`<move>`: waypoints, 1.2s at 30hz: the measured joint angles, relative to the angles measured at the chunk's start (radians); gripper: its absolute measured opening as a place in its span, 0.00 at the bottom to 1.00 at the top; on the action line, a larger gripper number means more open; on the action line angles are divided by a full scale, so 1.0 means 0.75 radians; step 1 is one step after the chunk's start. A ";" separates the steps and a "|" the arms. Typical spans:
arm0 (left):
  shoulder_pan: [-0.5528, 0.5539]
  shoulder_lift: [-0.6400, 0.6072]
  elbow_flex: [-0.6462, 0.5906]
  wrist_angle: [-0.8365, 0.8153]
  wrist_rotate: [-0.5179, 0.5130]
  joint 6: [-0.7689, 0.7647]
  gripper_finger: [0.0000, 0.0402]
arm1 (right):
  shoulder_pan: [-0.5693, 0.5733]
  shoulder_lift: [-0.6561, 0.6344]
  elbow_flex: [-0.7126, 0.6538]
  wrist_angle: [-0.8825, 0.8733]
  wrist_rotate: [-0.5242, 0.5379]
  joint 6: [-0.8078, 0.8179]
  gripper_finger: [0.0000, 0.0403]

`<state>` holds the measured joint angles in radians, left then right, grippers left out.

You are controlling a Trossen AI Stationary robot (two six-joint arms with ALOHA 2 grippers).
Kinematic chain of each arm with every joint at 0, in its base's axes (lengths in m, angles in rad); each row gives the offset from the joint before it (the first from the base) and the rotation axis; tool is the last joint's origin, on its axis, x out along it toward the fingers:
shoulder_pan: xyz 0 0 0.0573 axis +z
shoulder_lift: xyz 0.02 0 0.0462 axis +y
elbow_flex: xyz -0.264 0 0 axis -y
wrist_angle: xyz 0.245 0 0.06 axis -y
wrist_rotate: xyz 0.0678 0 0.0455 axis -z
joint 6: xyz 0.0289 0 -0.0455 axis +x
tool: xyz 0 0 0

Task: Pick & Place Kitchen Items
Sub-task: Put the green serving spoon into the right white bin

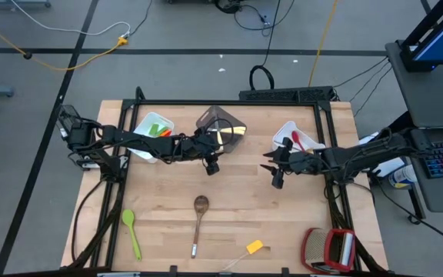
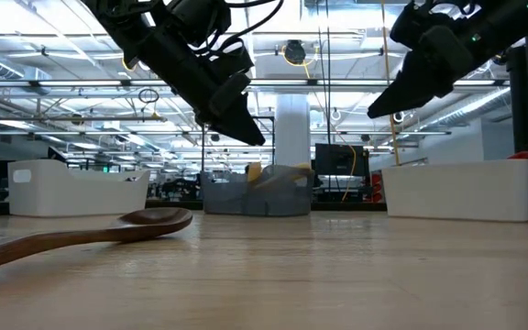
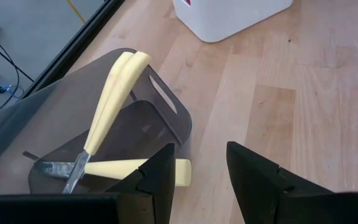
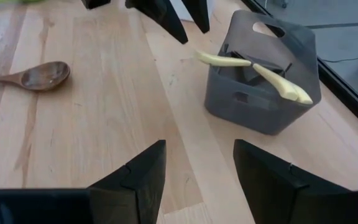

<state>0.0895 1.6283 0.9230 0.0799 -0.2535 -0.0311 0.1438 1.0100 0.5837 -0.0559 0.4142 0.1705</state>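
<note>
Hovering over the table (image 1: 168, 192), left gripper (image 1: 211, 164) sits beside the grey bin (image 1: 221, 128), jaws apart, holding nothing; right gripper (image 1: 275, 175) hangs near the right white bin (image 1: 295, 135), jaws apart, empty too. Pale-handled knives (image 3: 114, 99) lie in the grey bin. Wooden spoon (image 1: 199, 215), green spatula (image 1: 131, 231) and small yellow piece (image 1: 254, 247) lie on the table's front part.

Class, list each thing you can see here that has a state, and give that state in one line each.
left gripper: jaws open, empty, above the table.
right gripper: jaws open, empty.
grey bin: upright, holding pale-handled knives.
wooden spoon: lying flat.
green spoon: lying flat.
</note>
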 joint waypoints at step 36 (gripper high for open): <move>0.000 0.000 -0.001 -0.001 0.000 0.000 0.37 | 0.002 0.000 0.000 0.129 -0.002 0.029 0.43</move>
<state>0.0895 1.6283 0.9226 0.0795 -0.2539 -0.0311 0.1451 1.0100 0.5835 0.0410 0.4129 0.1919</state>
